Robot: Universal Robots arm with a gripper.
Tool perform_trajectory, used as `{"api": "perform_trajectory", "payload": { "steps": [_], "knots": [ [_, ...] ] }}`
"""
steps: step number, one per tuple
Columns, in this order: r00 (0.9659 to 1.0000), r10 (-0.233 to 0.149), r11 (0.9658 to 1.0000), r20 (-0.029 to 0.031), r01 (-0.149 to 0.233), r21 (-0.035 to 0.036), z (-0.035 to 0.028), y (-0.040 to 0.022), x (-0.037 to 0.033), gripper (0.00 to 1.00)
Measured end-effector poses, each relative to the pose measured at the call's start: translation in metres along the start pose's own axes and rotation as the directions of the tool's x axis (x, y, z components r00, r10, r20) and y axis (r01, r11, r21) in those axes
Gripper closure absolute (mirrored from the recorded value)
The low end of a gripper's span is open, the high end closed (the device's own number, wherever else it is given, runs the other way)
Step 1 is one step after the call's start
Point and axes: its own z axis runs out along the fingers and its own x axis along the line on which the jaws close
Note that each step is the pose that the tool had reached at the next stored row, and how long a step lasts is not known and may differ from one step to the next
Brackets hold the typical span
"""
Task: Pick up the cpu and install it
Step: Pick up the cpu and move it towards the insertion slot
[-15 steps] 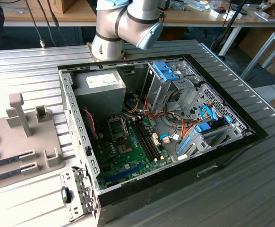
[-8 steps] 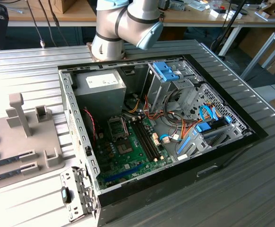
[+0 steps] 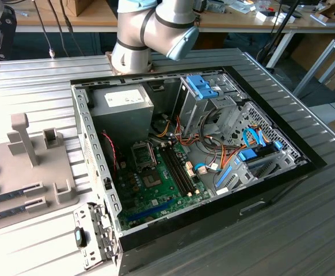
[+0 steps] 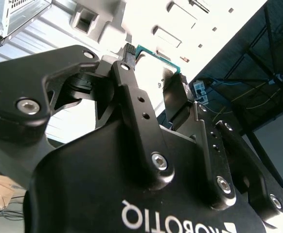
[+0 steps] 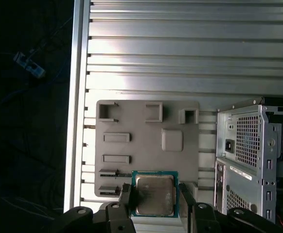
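While it sits clamped between the gripper (image 5: pixel 154 199) fingers (image 5: pixel 125 196), jaws narrowed onto two opposite edges, the cpu (image 5: pixel 154 195) shows silver top and thin green rim in both wrist views, over one edge of the grey fixture tray (image 5: pixel 132 116); cannot tell if it is clear of the tray surface. In the second wrist view the cpu (image 4: pixel 153 65) is pinched at the fingertips of the gripper (image 4: pixel 154 68), pale tray beyond. Tray has a square pad (image 5: pixel 172 140), several empty pockets, and two memory sticks (image 5: pixel 108 173) in slots just beside the cpu. Tray lies on the ribbed aluminium table (image 5: pixel 180 48); the table edge runs near the tray, dark floor beyond, and a wide bare stretch of ribs lies past the tray. PC case (image 5: pixel 248 141) rear panel stands just beside the tray. In the exterior view the case (image 3: pixel 90 132) lies open on its side, on top of the table (image 3: pixel 41 86), tray (image 3: pixel 46 167) on the exterior view's left, robot arm (image 3: pixel 150 29) behind. Inside: motherboard (image 3: pixel 156 184) with open cpu socket (image 3: pixel 143 154), memory slots (image 3: pixel 179 169) next to it, power supply (image 3: pixel 121 109) near the socket, drive cage (image 3: pixel 202 86) with blue latch, orange and yellow cables (image 3: pixel 213 155) beside the slots.
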Motion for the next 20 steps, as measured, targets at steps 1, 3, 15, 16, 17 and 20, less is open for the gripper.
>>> {"api": "perform_trajectory", "payload": {
  "steps": [1, 3, 15, 16, 17, 20],
  "knots": [
    [1.0000, 0.000, 1.0000, 0.0000, 0.000, 0.0000, 0.0000, 0.0000, -0.0009, 0.53],
    [1.0000, 0.000, 1.0000, 0.0000, 0.000, 0.0000, 0.0000, -0.0001, -0.0023, 0.53],
    [1.0000, 0.000, 1.0000, 0.0000, 0.000, 0.0000, -0.0002, -0.0003, -0.0099, 0.53],
    [1.0000, 0.000, 1.0000, 0.0001, 0.000, 0.0000, -0.0002, -0.0004, -0.0105, 0.53],
    [1.0000, 0.000, 1.0000, 0.0001, 0.000, 0.0000, -0.0002, -0.0004, -0.0111, 0.53],
    [1.0000, 0.000, 1.0000, 0.0000, 0.000, 0.0000, -0.0003, -0.0004, -0.0132, 0.53]
  ]
}}
